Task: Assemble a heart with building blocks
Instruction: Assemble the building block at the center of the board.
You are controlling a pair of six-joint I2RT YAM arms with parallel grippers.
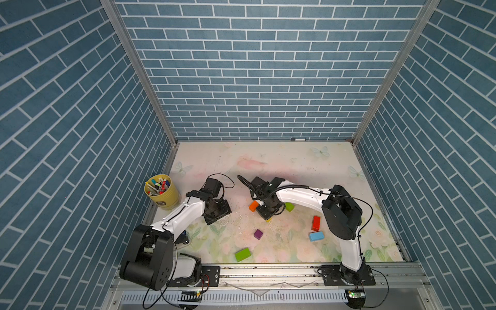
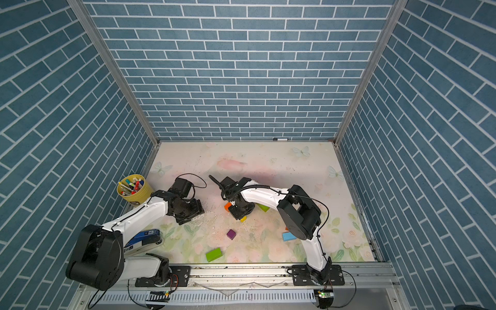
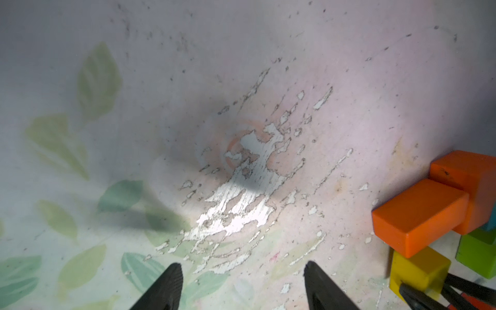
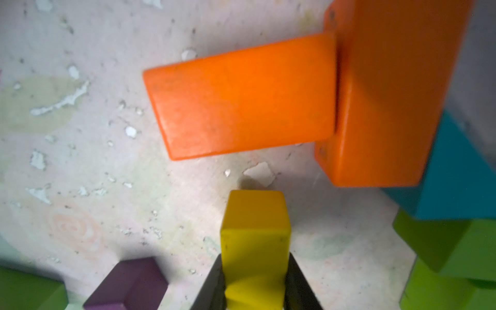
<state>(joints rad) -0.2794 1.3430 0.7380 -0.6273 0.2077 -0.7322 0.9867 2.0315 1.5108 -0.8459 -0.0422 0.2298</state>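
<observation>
My right gripper (image 4: 255, 257) is shut on a yellow block (image 4: 255, 230) and holds it just above the mat, close to two touching orange bricks (image 4: 241, 99). A teal block (image 4: 456, 174) and a green brick (image 4: 456, 247) adjoin the orange ones. No heart outline is in view. In a top view the right gripper (image 1: 267, 214) hides most of this cluster; only an orange brick (image 1: 253, 206) and a green one (image 1: 289, 207) show. My left gripper (image 3: 243, 268) hangs open and empty over worn mat, left of the cluster. A purple cube (image 1: 258, 234) lies nearer the front.
A red brick (image 1: 316, 223) and a light-blue brick (image 1: 316, 236) lie beside the right arm. Another green brick (image 1: 242, 254) is near the front edge. A yellow pen cup (image 1: 161, 192) stands at the left wall. A blue-and-white gadget (image 2: 145, 237) lies under the left arm.
</observation>
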